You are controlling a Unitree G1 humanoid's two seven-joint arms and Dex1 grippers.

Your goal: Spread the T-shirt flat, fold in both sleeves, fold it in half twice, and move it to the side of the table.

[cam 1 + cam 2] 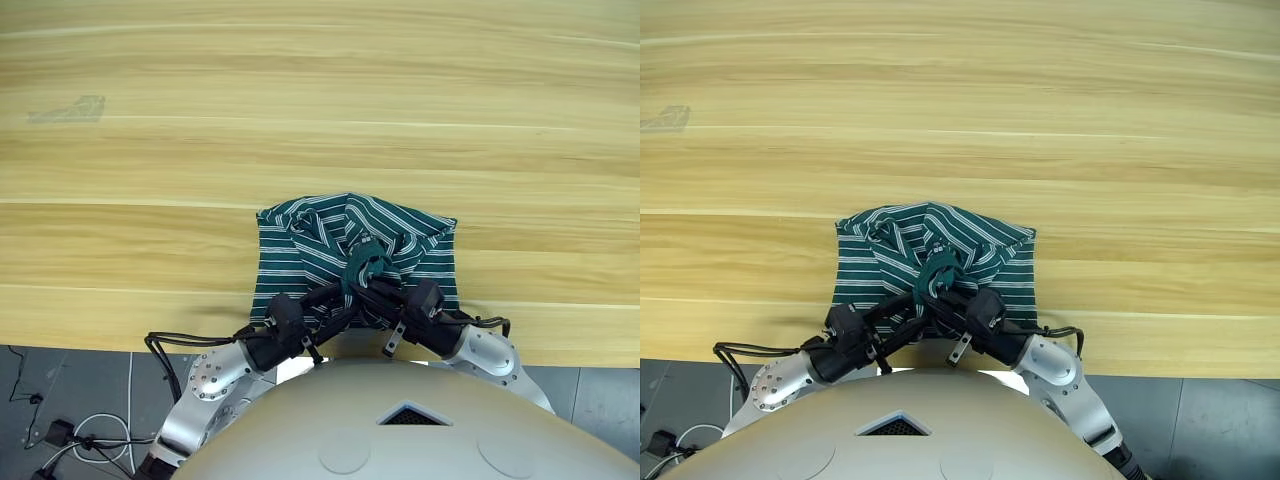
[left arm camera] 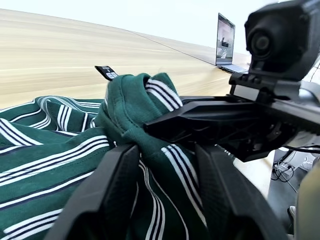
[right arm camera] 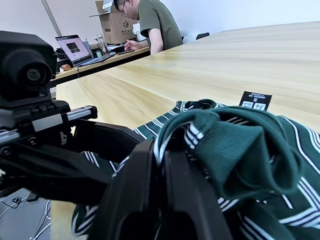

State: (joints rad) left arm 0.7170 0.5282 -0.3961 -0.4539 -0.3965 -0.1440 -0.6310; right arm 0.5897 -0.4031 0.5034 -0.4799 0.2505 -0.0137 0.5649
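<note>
Pale wooden table (image 1: 300, 120), crumpled green white-striped T-shirt (image 1: 290, 262) at its near edge.
Both clamp its raised bunch: left gripper (image 2: 165, 165), right gripper (image 3: 160, 155).

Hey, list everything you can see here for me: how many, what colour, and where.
T-shirt: one, dark green with white stripes, bunched at the table's near edge.
Label: one, black, on the T-shirt.
Table: one, light wood, under the T-shirt.
Laptops: two, dark, open in the background; the second.
Cardboard box: one, brown, in the background.
Cables: several, black and white, on the floor.
Right gripper: one, black, shut on the T-shirt's raised fold.
Left gripper: one, black, at the same fold.
</note>
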